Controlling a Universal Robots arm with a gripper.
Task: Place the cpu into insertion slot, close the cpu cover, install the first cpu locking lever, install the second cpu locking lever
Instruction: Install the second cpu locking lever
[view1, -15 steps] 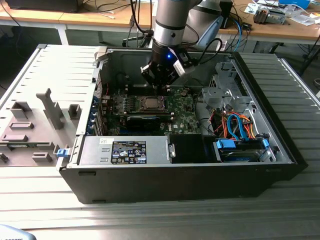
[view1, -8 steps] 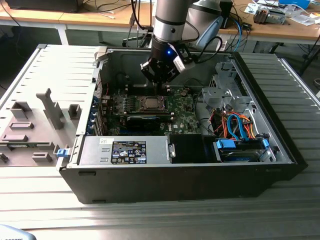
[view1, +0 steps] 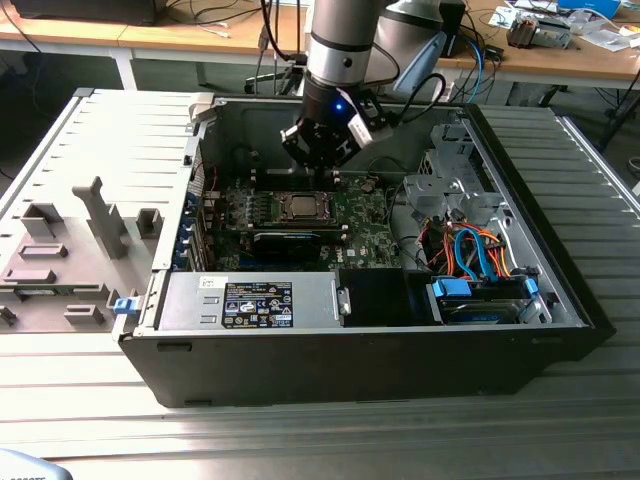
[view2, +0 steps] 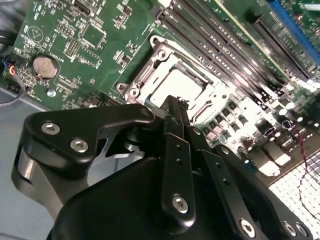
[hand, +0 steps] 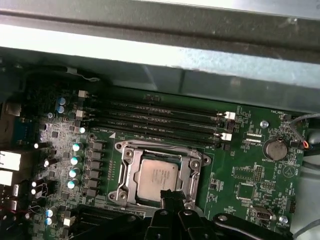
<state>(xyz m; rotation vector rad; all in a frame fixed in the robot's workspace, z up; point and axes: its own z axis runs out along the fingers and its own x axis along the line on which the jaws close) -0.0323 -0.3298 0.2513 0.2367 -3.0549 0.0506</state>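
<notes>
Above socket edge | fingers (hand: 171, 196) pressed together, empty | cpu (hand: 159, 179) seated, cpu cover (hand: 131, 172) down

Arm reaching straight down, fingers pressed together

The arm (view1: 345, 40) is hanging nearly vertical in the exterior view, its wrist pointing downward with the gripper (view1: 322, 160) at its lower end. In both wrist views the black fingers (view2: 175, 125) are lying side by side with their tips meeting, no gap showing between them, and nothing is sitting in their grasp (hand: 170, 196).
</notes>
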